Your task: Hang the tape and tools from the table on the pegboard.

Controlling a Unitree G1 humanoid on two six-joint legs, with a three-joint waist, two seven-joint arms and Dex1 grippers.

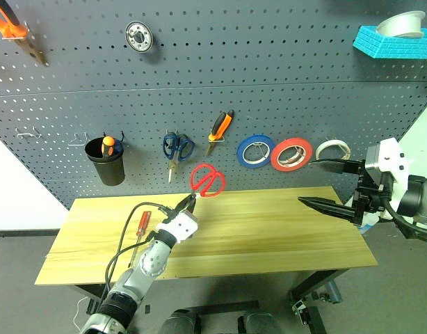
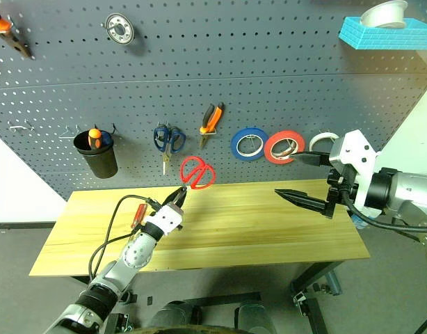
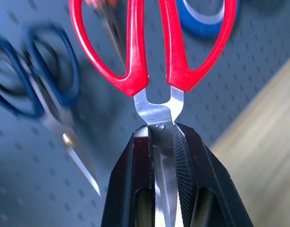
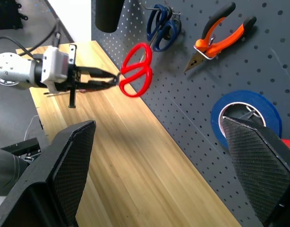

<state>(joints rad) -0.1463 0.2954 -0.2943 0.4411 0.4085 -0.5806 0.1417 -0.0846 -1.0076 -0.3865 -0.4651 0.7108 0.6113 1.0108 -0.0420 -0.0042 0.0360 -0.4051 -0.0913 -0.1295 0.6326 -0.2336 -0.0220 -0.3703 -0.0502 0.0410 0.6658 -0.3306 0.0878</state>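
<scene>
Hanging step | red-handled scissors (image 1: 208,180) sat mid-frame before the pegboard (image 1: 283,104), above the worktop (image 1: 269,229), left tool (image 1: 189,202) clenched on the blades so the handle loops led toward a hook | red-handled screwdriver (image 1: 141,230) lay lower left, unhung | right tool (image 1: 330,186) gaped empty at right, apart.

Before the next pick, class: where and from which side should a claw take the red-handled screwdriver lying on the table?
Grip the red-handled screwdriver on its handle, the thickest part, coming from above. It lies flat on the table near the left end, so only its top is open; set the fingers across its length. The left claw holds the red scissors.
</scene>
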